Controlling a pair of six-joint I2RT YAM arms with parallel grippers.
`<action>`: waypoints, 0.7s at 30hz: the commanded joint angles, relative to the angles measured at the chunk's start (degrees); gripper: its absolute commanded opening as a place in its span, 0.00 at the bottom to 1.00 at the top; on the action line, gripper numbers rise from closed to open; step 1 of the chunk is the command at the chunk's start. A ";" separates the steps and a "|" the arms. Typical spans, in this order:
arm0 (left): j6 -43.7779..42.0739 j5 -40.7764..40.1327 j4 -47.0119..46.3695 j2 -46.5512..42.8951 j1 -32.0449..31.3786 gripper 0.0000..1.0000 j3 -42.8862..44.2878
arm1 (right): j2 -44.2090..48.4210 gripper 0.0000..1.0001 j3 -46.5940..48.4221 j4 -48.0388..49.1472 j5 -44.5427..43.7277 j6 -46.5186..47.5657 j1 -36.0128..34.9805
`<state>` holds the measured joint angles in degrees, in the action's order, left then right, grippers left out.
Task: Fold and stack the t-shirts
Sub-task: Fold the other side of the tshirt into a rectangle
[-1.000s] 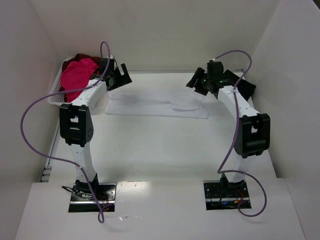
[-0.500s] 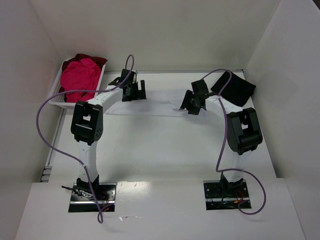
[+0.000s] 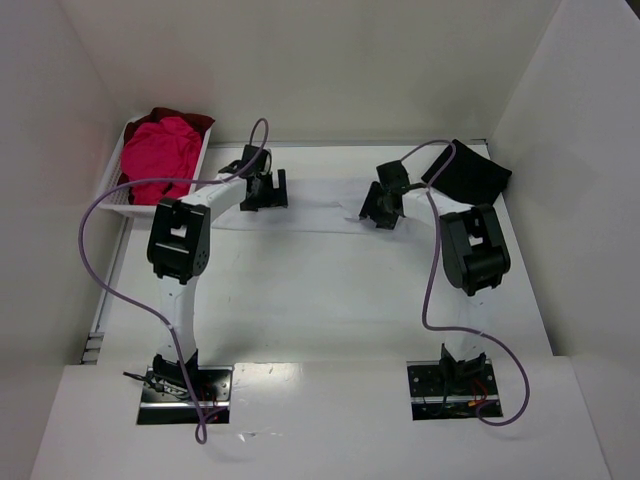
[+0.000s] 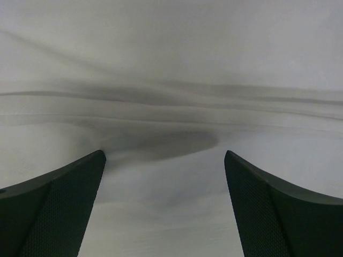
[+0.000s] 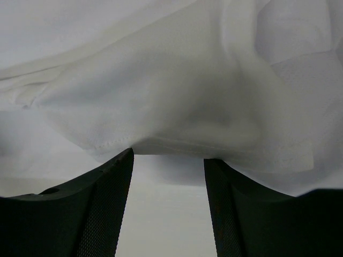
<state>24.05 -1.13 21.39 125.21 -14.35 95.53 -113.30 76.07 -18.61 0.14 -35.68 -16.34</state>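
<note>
The white t-shirt (image 3: 320, 203) lies flat as a long strip at the back of the table. My left gripper (image 3: 265, 190) is open, low over its left part; white cloth (image 4: 171, 80) fills the left wrist view between the fingers (image 4: 59, 198). My right gripper (image 3: 383, 207) is open at the shirt's right part, with its hem (image 5: 177, 142) right at the fingertips (image 5: 115, 176) and bare table in the gap. The black t-shirt (image 3: 470, 176) lies folded at the back right. The pink t-shirt (image 3: 157, 160) lies on the dark red one (image 3: 197, 121) in the basket.
The white slatted basket (image 3: 113, 203) stands at the back left against the side wall. White walls close the table on the left, back and right. Purple cables loop from both arms.
Both arms have swung inward from the shirt's outer ends and come down onto the white t-shirt. The shirt looks about the same. The black t-shirt has come into view.
</note>
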 commanded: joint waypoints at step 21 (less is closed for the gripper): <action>-0.15 3.15 2.52 6.54 1.25 1.00 3.18 | -12.28 0.57 23.48 2.62 -7.17 -0.27 2.18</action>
<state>24.08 -0.25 22.26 127.55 -13.52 98.87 -122.96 91.42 -18.41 -4.32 -36.32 -15.31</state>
